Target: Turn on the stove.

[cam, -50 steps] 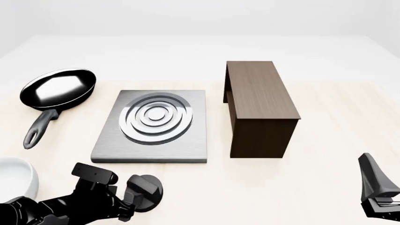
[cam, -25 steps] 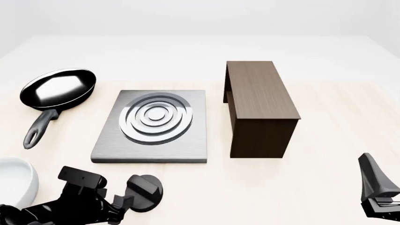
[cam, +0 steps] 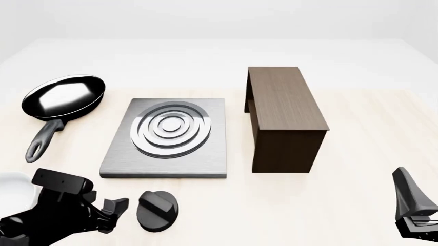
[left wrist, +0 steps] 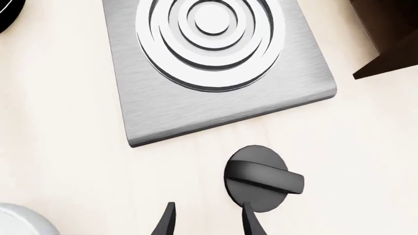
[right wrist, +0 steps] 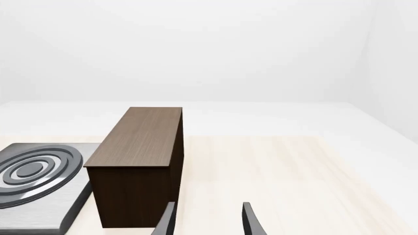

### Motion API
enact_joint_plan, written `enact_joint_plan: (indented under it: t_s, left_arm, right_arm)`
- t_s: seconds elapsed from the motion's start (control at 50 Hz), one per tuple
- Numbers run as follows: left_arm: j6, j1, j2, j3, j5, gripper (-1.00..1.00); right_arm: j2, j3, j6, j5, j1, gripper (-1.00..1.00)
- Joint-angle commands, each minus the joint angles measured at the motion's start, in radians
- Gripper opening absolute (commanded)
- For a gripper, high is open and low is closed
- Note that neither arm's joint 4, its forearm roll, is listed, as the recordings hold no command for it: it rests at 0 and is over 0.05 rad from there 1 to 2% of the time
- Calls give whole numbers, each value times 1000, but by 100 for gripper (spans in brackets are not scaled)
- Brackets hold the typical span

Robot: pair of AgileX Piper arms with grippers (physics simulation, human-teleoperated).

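Observation:
The stove [cam: 122,160] is a flat brushed-grey slab with raised silver burner rings [cam: 171,128], left of the table's centre. Its black oval knob [cam: 158,210] lies apart on the table just in front of the slab, ridge up. The left wrist view shows the slab [left wrist: 196,105] and the knob [left wrist: 261,177] too. My left gripper [cam: 113,214] is open and empty, just left of the knob and not touching it; its fingers [left wrist: 166,221] show in the left wrist view. My right gripper [right wrist: 207,220] is open and empty at the front right [cam: 413,218].
A dark brown wooden cabinet [cam: 284,118] stands right of the stove and shows in the right wrist view [right wrist: 137,161]. A black frying pan [cam: 65,97] lies at the far left. A white bowl [cam: 14,192] sits at the front left beside my left arm.
My left gripper has drawn back to the left, off the knob, which now lies uncovered. The right arm has not moved.

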Motion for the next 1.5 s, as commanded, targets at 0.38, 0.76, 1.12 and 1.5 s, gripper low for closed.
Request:
enact_joint_plan:
  t_s: [0.38, 0.76, 1.12, 1.5]
  left_arm:
    - [24, 73, -163, -130, 181, 100]
    - [24, 105, -207, -215, 248, 100]
    - [47, 180, -229, -287, 272, 100]
    - [64, 245, -238, -341, 281, 100]
  right_arm:
    - [0, 0, 0, 0, 0, 100]
    - [1, 0, -2, 1, 1, 100]
    - [1, 0, -1, 1, 1, 100]
    - [1, 0, -1, 1, 1, 100]
